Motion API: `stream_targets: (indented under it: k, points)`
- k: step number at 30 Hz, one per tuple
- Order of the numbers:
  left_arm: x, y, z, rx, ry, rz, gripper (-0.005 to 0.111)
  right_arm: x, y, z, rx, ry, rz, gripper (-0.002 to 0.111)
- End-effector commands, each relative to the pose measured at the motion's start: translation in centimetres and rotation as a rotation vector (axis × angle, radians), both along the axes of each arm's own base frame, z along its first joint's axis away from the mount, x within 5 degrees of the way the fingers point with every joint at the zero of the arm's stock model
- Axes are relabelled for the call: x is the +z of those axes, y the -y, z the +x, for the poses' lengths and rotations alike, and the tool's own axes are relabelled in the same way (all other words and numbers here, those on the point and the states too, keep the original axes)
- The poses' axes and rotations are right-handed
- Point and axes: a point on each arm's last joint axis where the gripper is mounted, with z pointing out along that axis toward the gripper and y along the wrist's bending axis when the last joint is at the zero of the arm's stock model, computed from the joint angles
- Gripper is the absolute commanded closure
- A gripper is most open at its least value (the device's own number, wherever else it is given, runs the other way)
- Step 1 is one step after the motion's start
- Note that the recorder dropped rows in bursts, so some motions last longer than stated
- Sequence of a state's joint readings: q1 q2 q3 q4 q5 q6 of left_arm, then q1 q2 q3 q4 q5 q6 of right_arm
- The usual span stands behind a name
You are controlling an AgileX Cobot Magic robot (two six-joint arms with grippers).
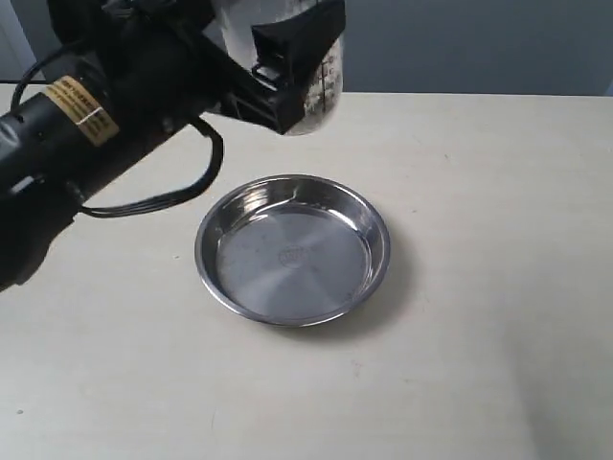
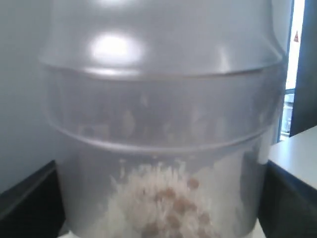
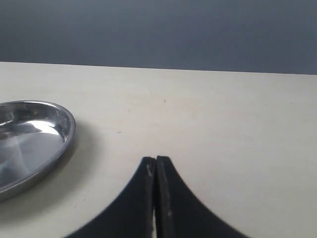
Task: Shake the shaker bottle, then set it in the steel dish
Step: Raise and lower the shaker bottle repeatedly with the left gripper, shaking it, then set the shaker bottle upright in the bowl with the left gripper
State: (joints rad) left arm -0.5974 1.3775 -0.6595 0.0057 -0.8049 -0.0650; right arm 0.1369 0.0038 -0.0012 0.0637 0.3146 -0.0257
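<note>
**1. Held item.** The left end effector [image 1: 287,72] is clamped on the shaker bottle [image 1: 324,101], with 1 black finger on each side of the body. The bottle hangs in the air above the desk [image 1: 498,307], behind the steel dish [image 1: 287,259] and apart from it. Its top is cut off by the exterior view. In the left wrist view the frosted wall fills the frame, and the granules [image 2: 168,203] lie heaped at 1 end. Judgement: a raised side grip suits the shaking step, since the contents need free travel and the bottle needs clearance from the desk.

**2. Idle arm.** The right end effector [image 3: 156,164] has its 2 fingers pressed together and holds nothing. It hangs low over bare desk, beside the dish but apart from it. Judgement: it is parked clear, as the task needs only 1 arm.

**3. Receiving position.** The dish sits flat near the middle of the desk and holds nothing. Its stamped centre mark is visible. Judgement: the wide base gives ample margin, but the tall bottle should be lowered upright before release, or it may tip against the sloped rim.

**4. Surface and room.** The desk is pale cream and matte, with a few dark specks. A plain grey-blue wall stands behind it. A black cable [image 1: 172,196] loops under the left arm, near the dish rim but not touching it.
</note>
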Motion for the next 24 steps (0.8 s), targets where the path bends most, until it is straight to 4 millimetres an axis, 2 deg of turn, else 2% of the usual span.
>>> stream_targets:
  k: [1, 3, 9, 20, 24]
  points:
    - [-5.21, -0.07, 0.33, 0.031, -0.172, 0.090, 0.106, 0.06, -0.01, 0.00, 0.003, 0.012, 0.001, 0.109]
    - [-5.81, -0.13, 0.13, 0.022, -0.172, 0.058, 0.106, 0.06, -0.01, 0.00, 0.003, 0.012, 0.001, 0.109]
    - [-4.99, -0.20, 0.07, 0.020, -0.088, -0.006, 0.106, 0.06, -0.01, 0.00, 0.003, 0.012, 0.001, 0.109]
    - [-4.93, -0.07, 0.00, 0.007, -0.071, -0.002, 0.106, 0.06, -0.01, 0.00, 0.003, 0.012, 0.001, 0.109]
    - [-5.56, 0.29, 0.35, 0.000, -0.014, 0.001, 0.106, 0.06, -0.01, 0.00, 0.003, 0.012, 0.001, 0.109]
